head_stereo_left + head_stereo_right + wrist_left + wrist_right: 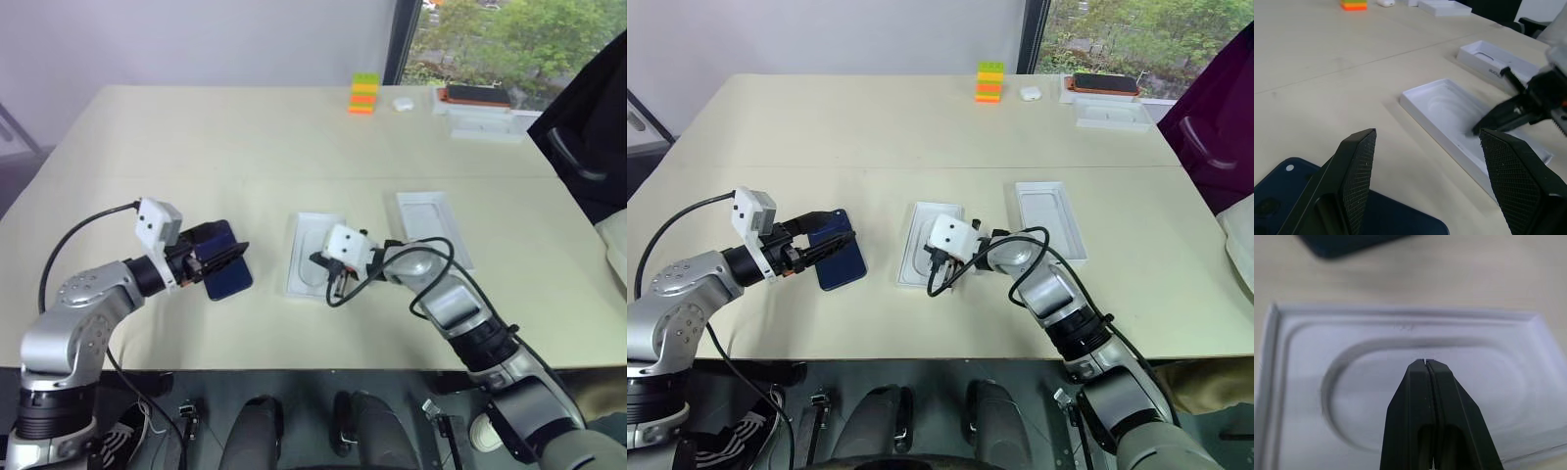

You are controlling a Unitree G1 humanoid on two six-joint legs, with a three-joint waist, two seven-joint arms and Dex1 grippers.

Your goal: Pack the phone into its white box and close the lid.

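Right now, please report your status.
Left gripper open above phone. Right gripper shut over white insert. Phone unpacked.

Count on table (196,137): 1 dark blue phone (227,266); 1 white tray with a rounded recess (310,250); 1 further shallow white tray (431,223) at 3 o'clock of it; far edge, 1 o'clock: 1 striped block stack (363,94), 1 small white case (403,102), 1 orange-edged device (477,95), 1 white box (482,121) beneath it
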